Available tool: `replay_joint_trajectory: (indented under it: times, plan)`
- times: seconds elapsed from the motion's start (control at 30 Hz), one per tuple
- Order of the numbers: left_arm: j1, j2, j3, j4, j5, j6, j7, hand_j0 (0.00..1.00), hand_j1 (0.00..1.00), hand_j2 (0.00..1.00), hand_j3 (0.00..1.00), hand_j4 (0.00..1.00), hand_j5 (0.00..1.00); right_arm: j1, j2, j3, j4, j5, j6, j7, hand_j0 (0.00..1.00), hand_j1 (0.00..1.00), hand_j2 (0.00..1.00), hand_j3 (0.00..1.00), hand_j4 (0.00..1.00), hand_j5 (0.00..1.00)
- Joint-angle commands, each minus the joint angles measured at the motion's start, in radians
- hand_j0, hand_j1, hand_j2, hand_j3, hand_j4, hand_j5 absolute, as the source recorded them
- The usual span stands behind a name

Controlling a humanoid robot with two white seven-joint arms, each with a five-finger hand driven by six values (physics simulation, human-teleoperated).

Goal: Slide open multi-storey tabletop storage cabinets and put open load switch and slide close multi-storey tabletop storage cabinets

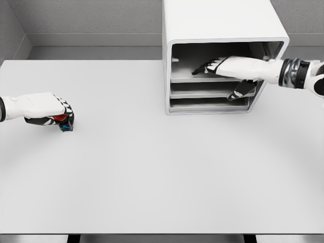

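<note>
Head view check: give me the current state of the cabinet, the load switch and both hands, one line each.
Storage cabinet: upright at the table's far edge, front open, shelves visible.
Load switch: on the table at left, gripped.
Left hand: shut on the load switch.
Right hand: at the cabinet front, fingers extended over the upper shelf, holding nothing.
Table: supports everything.

1. Pale grey table (152, 172) fills most of the frame, from the bottom edge up to a back edge at upper centre.
2. White storage cabinet (223, 30) stands directly on it, upper right of centre, against the back edge; front open, three shelf levels visible.
3. Small red and blue object (63, 121) at left centre, close to the tabletop, mostly covered; contact with the surface not clear.
</note>
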Motion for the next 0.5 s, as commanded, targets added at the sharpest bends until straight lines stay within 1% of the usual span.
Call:
replay_joint_trajectory:
  times: [0.0, 0.13, 0.3, 0.47]
  plan:
    - [0.0, 0.0, 0.0, -0.001, 0.005, 0.001, -0.008, 0.43, 0.43, 0.43, 0.43, 0.43, 0.43, 0.0, 0.0, 0.009, 0.004, -0.005, 0.003, 0.0, 1.0, 1.0, 1.0, 1.0, 1.0, 1.0]
    - [-0.008, 0.002, 0.0, -0.001, 0.006, 0.001, -0.008, 0.41, 0.41, 0.41, 0.41, 0.41, 0.41, 0.003, -0.006, 0.009, -0.016, 0.001, 0.003, 0.0, 1.0, 1.0, 1.0, 1.0, 1.0, 1.0]
    - [-0.034, 0.006, 0.0, -0.002, 0.01, 0.001, -0.008, 0.41, 0.41, 0.41, 0.41, 0.41, 0.41, 0.006, -0.013, 0.006, -0.037, 0.001, 0.003, 0.0, 1.0, 1.0, 1.0, 1.0, 1.0, 1.0]
    - [-0.051, 0.009, 0.002, -0.009, 0.011, 0.001, -0.006, 0.38, 0.38, 0.38, 0.38, 0.38, 0.38, 0.009, -0.043, 0.001, -0.051, 0.0, 0.003, 0.0, 1.0, 1.0, 1.0, 1.0, 1.0, 1.0]
